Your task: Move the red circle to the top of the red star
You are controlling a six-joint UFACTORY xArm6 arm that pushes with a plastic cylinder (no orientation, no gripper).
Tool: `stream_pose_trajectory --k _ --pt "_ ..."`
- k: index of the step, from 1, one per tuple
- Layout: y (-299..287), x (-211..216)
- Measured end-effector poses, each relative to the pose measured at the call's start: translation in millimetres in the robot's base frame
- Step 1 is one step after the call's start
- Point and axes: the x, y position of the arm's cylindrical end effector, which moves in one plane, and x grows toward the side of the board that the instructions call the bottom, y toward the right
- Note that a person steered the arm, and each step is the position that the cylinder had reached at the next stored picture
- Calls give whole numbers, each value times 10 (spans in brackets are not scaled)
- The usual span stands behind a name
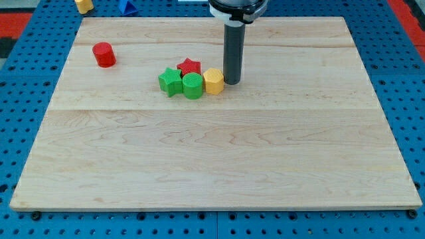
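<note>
The red circle (103,54) stands alone at the board's upper left. The red star (190,67) sits near the board's middle top, in a tight cluster with a green star (170,81) at its lower left, a green circle (192,85) below it and a yellow hexagon (213,80) at its lower right. My tip (232,81) rests on the board just right of the yellow hexagon, close to it or touching it. The tip is far to the right of the red circle.
A yellow block (84,5) and a blue block (129,7) lie off the wooden board (212,153) at the view's top left, on the blue pegboard. The arm's body (237,8) hangs over the board's top edge.
</note>
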Motion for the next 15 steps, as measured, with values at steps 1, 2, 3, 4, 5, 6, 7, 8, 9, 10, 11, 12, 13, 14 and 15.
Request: stream_pose_trajectory --k 1,2,3,4,5,6,7,8,9,10,11,12,13,14,15 --pt "-32 -1" --pt "167 -5" --pt "651 -189" --pt "995 -369" --pt "1092 -573" --pt "435 -1201" --pt "-528 -1238" --pt "-1707 -1238" --pt "-2421 -1238" --pt "-3022 -1176" --pt "-3048 -647" --pt "-2508 -381" --pt "-2312 -377" --pt "-2722 -440" --pt "-2936 -499"
